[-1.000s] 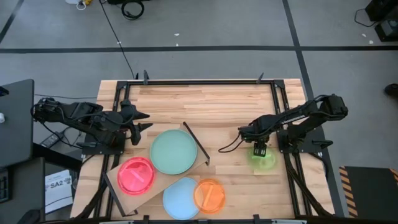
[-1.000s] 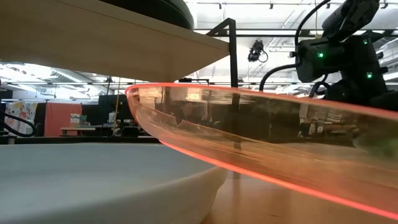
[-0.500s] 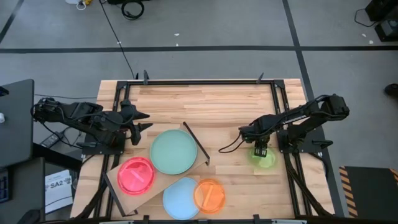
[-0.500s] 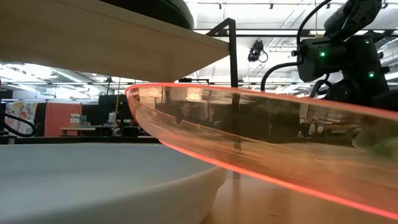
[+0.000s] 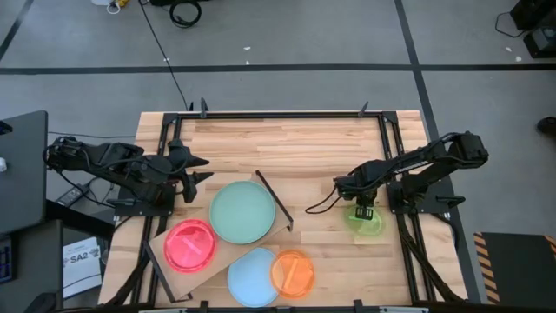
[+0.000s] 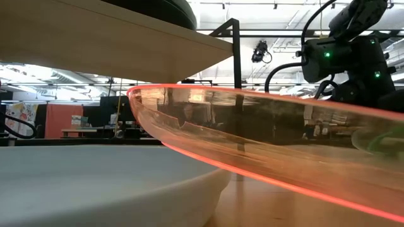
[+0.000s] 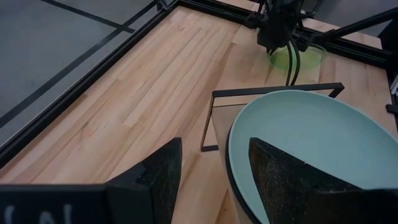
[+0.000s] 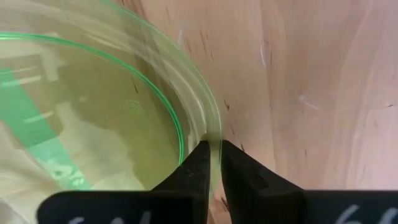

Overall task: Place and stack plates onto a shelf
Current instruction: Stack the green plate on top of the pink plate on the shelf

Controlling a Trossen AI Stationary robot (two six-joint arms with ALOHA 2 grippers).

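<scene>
Right wrist view puts my right tool (image 8: 212,163) pinched on the thin rim of the small translucent neon-green plate (image 8: 93,112), low on the slatted wooden bench (image 8: 298,81). I judge that edge-only grip could slip, dropping it. Farther off, the left tool (image 5: 198,169) waits spread beside the pale wooden shelf (image 5: 178,271).

High cam: straight down, far off, whole desk (image 5: 287,139) and both arms in frame. Low cam: desk level, facing the room, jammed right against the orange plate (image 6: 265,145) and light-blue plate (image 6: 107,183). Left wrist cam: looks across the desk past its fingers (image 7: 163,174) to the mint-green plate (image 7: 311,143); shares neon-green plate (image 7: 298,57) with right wrist cam, which sits very close on that rim.
</scene>
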